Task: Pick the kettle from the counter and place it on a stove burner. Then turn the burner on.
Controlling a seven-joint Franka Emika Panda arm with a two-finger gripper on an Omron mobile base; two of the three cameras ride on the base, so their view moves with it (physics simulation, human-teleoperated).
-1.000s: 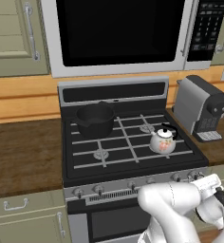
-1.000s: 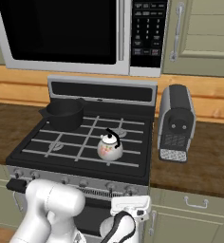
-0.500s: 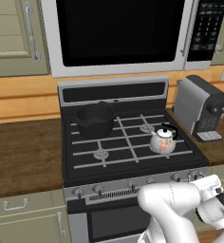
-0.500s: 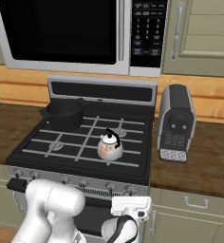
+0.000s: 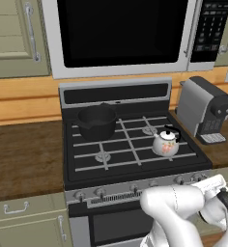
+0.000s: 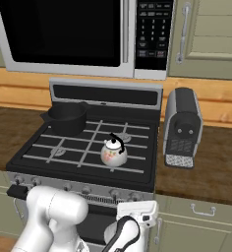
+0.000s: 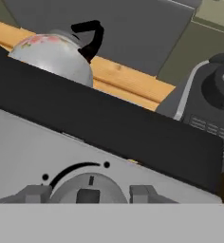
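The white kettle (image 5: pixel 165 143) (image 6: pixel 113 153) with its black handle stands upright on the front right stove burner, and its body covers the disc. In the hand view the kettle (image 7: pixel 54 52) rises behind the stove's black front edge. My gripper (image 7: pixel 90 193) is down at the stove's front panel, with one finger on each side of a round silver knob (image 7: pixel 88 182) and closed against it. In the base views my white hand (image 5: pixel 213 189) (image 6: pixel 137 215) sits low in front of the panel's right end. The dark wood counter (image 5: pixel 24 154) (image 6: pixel 206 167) flanks the stove.
A black pot (image 5: pixel 96 121) (image 6: pixel 66 117) sits on the back left burner. The front left burner (image 5: pixel 102 157) (image 6: pixel 57 152) and back right burner (image 5: pixel 148 130) are bare. A grey coffee machine (image 5: pixel 203 112) (image 6: pixel 183 128) stands on the counter right of the stove. A microwave hangs above.
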